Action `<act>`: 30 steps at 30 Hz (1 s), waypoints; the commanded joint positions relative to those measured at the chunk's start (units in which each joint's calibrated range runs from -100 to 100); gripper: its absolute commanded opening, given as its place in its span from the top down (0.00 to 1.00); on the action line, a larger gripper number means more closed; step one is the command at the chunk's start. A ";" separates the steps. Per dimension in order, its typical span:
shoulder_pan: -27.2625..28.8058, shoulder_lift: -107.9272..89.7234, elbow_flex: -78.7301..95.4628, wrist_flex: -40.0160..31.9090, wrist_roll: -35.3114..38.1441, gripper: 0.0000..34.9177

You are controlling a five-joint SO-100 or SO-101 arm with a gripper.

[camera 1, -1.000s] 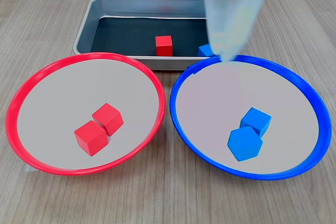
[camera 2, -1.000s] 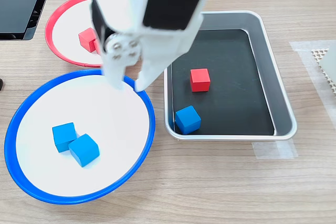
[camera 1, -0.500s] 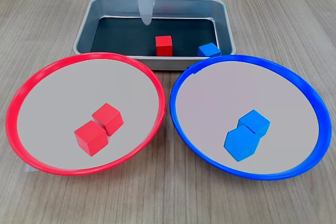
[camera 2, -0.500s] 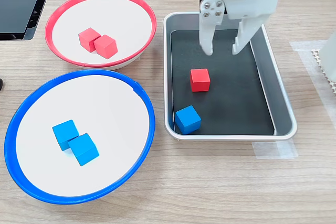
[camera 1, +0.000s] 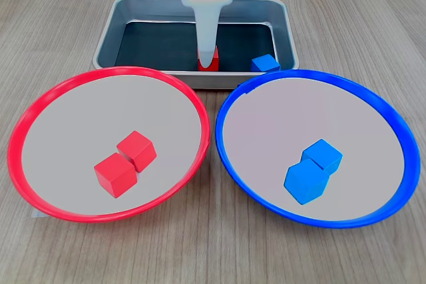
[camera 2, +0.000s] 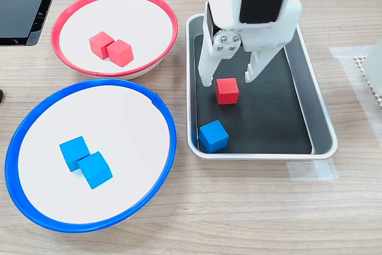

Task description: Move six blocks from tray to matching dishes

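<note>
White arm reaches down into the tray (camera 2: 316,125), gripper (camera 2: 228,80) pointing down with its jaws spread wide. In the second exterior view the two fingers (camera 2: 206,71) straddle the red block in the tray (camera 2: 227,91), one on each side; contact cannot be told. In the first exterior view one finger (camera 1: 207,28) hangs in front of that block (camera 1: 208,66), hiding most of it.

Blue block in the tray (camera 2: 213,135) sits below the gripper in the second exterior view, near the tray's corner, apart from the fingers.

Red-rimmed dish (camera 2: 71,10) lies to the second exterior view's left of the gripper, holding two red blocks (camera 2: 111,48) that touch. Blue-rimmed dish (camera 2: 36,123) is lower left, holding two blue blocks (camera 2: 85,162), also touching. All on the wooden surface (camera 2: 239,207).
</note>
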 commanded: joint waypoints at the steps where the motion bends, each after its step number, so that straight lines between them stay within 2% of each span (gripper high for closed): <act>1: -0.48 1.24 -0.49 -1.70 0.49 0.49; 4: -1.05 2.69 -0.77 -3.19 0.73 0.54; 5: -1.24 3.03 -0.86 -3.52 0.93 0.61; 6: -1.33 3.20 -0.86 -3.77 1.27 0.90; 7: -1.43 3.28 -0.86 -3.85 1.66 0.99; 10: -1.14 1.07 -1.95 -1.46 3.57 1.00; 13: 0.65 -1.66 -8.41 5.48 4.20 1.00; 15: 3.00 -1.66 -17.15 10.18 2.25 1.00; 17: 5.63 0.38 -25.34 11.92 -0.29 1.00; 18: 8.17 4.56 -33.36 12.25 -2.88 1.00; 20: 10.06 9.17 -38.27 11.01 -4.88 1.00; 24: 13.54 21.11 -48.28 4.98 -6.45 1.00; 25: 13.73 21.96 -48.74 4.32 -5.96 0.99; 27: 14.01 23.67 -50.20 3.08 -5.42 0.91; 28: 14.20 24.26 -50.65 2.59 -5.42 0.69; 29: 14.29 24.43 -50.74 1.85 -5.42 0.54; 30: 14.29 24.18 -50.47 1.43 -5.52 0.46</act>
